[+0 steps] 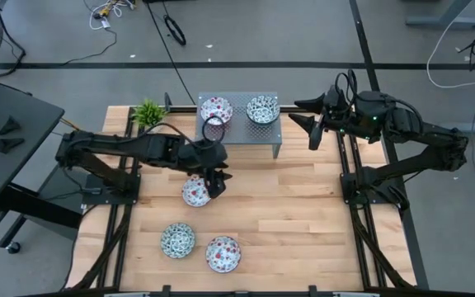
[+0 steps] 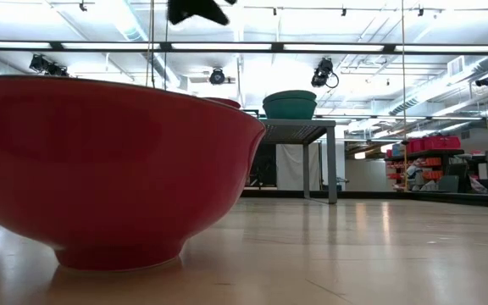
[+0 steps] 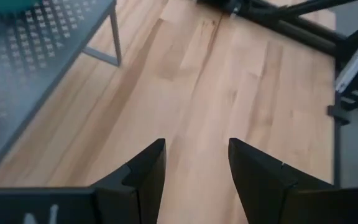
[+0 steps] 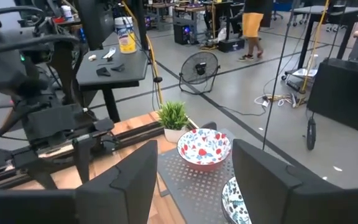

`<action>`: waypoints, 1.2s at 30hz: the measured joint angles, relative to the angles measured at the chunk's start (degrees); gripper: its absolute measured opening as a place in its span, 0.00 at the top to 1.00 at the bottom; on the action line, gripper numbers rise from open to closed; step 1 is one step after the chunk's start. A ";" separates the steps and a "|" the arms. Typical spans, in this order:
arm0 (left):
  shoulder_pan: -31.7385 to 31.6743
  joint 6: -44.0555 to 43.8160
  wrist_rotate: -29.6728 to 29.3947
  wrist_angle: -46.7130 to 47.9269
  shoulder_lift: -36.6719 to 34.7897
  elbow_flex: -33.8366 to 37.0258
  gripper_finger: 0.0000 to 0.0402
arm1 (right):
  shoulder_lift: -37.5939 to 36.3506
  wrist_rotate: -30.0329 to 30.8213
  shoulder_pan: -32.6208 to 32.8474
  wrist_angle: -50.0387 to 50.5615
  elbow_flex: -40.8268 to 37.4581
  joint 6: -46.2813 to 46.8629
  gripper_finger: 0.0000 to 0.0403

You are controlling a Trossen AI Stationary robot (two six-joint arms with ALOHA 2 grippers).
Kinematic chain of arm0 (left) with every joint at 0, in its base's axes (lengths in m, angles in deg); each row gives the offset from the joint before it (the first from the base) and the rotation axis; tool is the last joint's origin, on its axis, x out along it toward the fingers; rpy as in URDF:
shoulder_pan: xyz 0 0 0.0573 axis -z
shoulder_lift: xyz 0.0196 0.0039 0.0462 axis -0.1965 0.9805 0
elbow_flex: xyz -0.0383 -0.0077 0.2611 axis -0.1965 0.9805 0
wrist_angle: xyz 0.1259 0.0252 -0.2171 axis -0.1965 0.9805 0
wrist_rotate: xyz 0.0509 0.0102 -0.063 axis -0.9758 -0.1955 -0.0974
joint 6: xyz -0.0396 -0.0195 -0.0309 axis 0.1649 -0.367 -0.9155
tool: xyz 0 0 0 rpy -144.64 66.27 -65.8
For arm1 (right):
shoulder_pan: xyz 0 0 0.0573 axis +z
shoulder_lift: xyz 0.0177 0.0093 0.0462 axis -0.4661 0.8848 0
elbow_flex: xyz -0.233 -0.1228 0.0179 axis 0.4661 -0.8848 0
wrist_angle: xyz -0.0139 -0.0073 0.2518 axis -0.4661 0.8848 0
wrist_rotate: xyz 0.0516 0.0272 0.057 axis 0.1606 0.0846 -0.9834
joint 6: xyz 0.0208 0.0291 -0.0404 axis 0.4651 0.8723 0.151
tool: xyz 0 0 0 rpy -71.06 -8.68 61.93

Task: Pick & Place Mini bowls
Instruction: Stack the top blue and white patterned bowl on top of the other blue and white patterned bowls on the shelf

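6 mini bowls show on the wooden desk (image 1: 303, 214) seen from above: a reddish-pink bowl on the stand (image 1: 216, 108) and a stack of 2 green-teal bowls on the stand (image 1: 262, 109) sit side by side on the grey perforated metal stand (image 1: 239, 134) at the far edge of the desk, and 3 more lie on the bare wood nearer the front, a reddish-pink bowl under the left arm (image 1: 193, 193), a green-teal front bowl (image 1: 176, 240) and a reddish-pink front bowl (image 1: 223, 254) just beside it. The left gripper (image 1: 218, 186) reaches in over the middle of the desk, right at the edge of the reddish-pink bowl below it; its wrist view shows the 2 dark fingers (image 3: 145, 177) spread apart with only bare wood between them, grasping nothing, and the stand off to one side. The right gripper (image 1: 301, 114) hangs at the right end of the stand, apart from the bowls, its fingers (image 4: 126, 177) released and wide with nothing between them; past them its wrist view shows the bowls on the stand and a small green plant (image 4: 174, 116) behind. In the low view a red bowl fills the near left side and 2 stacked teal bowls sit up on the stand farther back
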 joint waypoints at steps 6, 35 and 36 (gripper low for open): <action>3.21 -3.05 0.09 2.07 -5.92 3.84 0.55 | 0.02 -0.01 0.00 0.11 0.00 0.19 0.48; 27.08 -37.91 5.65 32.91 -9.76 5.97 0.55 | 1.45 0.20 -0.02 0.00 0.04 1.50 0.48; 27.45 -38.08 6.51 32.28 -9.61 6.90 0.55 | 1.56 0.20 -0.02 0.06 0.04 1.51 0.48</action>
